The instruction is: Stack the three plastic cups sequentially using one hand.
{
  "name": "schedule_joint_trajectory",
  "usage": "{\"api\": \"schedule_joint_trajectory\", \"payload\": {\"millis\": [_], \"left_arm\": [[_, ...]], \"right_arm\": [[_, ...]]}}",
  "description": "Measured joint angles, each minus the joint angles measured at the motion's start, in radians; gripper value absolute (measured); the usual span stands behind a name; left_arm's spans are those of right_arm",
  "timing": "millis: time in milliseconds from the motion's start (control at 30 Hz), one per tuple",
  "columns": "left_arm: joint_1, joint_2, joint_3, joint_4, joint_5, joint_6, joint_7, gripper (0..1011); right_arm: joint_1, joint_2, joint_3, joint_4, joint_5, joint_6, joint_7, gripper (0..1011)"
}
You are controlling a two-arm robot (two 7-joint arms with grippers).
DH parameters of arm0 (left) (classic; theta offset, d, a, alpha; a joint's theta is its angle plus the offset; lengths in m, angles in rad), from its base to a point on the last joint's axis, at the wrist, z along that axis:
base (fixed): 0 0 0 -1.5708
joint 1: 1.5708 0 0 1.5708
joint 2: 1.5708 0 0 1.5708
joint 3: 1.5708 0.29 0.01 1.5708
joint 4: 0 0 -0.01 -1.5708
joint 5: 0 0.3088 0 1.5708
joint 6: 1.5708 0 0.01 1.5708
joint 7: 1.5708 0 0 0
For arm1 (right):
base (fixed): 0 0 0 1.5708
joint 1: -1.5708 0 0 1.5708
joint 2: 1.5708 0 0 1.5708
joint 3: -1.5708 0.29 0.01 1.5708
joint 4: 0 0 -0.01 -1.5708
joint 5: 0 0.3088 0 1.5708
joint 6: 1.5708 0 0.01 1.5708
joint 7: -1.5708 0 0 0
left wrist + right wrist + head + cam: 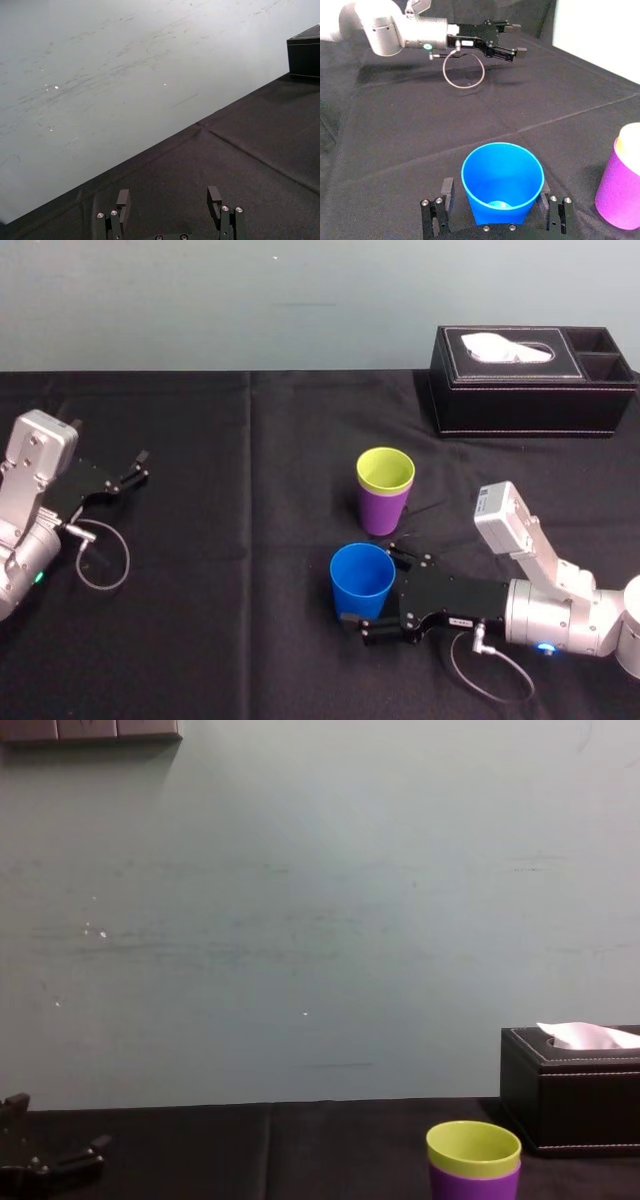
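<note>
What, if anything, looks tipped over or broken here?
Nothing stands out. The yellow-green cup sits upright inside the purple cup, and the blue cup stands upright between the open jaws of the right gripper. The tissue box sits square at the back right. The left gripper rests open at the left.

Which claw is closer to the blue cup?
Right. The right claw has a finger on each side of the blue cup, open around it. The left claw is open too, far off to the cup's left.
</note>
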Motion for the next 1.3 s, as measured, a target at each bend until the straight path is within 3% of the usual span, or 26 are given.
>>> {"api": "schedule_joint_trajectory", "payload": {"millis": [300, 500, 633, 1300], "left_arm": [[0.0, 0.0, 0.0, 0.0, 0.0, 0.0, 0.0, 1011], [0.0, 0.0, 0.0, 0.0, 0.0, 0.0, 0.0, 1011], [0.0, 0.0, 0.0, 0.0, 0.0, 0.0, 0.0, 1011], [0.0, 0.0, 0.0, 0.0, 0.0, 0.0, 0.0, 1011]], "right_arm": [[-0.003, 0.003, 0.002, -0.002, 0.0, -0.001, 0.0, 996], [-0.004, 0.004, 0.003, -0.004, 0.001, -0.002, 0.0, 883], [-0.005, 0.005, 0.003, -0.004, 0.001, -0.003, 0.0, 756], [-0.006, 0.006, 0.004, -0.006, 0.002, -0.004, 0.0, 718]]}}
